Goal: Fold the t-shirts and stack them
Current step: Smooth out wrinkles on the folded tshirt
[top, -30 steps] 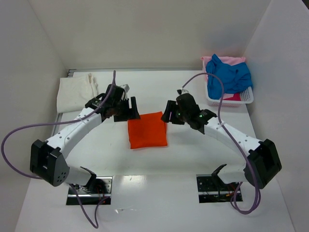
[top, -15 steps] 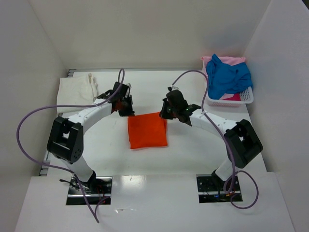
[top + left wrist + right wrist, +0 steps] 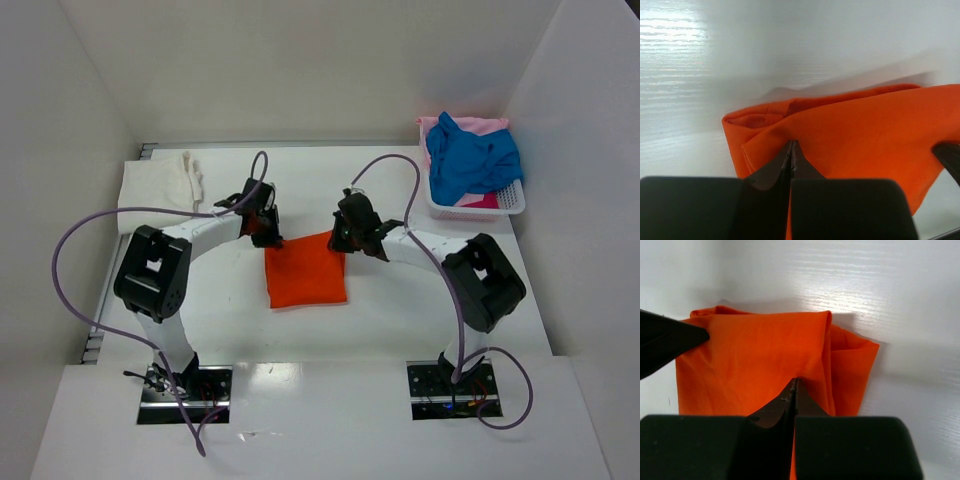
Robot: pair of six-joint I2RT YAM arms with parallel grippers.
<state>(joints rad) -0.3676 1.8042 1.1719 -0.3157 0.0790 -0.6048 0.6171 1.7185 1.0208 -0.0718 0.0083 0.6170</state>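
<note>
An orange t-shirt (image 3: 305, 270), folded into a rectangle, lies mid-table. My left gripper (image 3: 265, 228) is down on its far left corner and my right gripper (image 3: 345, 233) on its far right corner. In the left wrist view the left gripper (image 3: 791, 143) is shut, its tips pinching the orange cloth (image 3: 865, 130) near a folded edge. The right gripper (image 3: 795, 381) is likewise shut on the orange cloth (image 3: 750, 360) beside a layered fold. A cream-white t-shirt (image 3: 155, 190) lies at the back left. A blue t-shirt (image 3: 470, 155) sits on a pink one (image 3: 485, 125) in the basket.
The white plastic basket (image 3: 505, 205) stands at the back right against the wall. White walls close in the table on three sides. Purple cables loop above both arms. The arm bases sit at the near edge.
Both grippers have come down onto the orange shirt's far corners and closed from open. Both arms have drawn their elbows up and inward. The shirt lies where it was.
</note>
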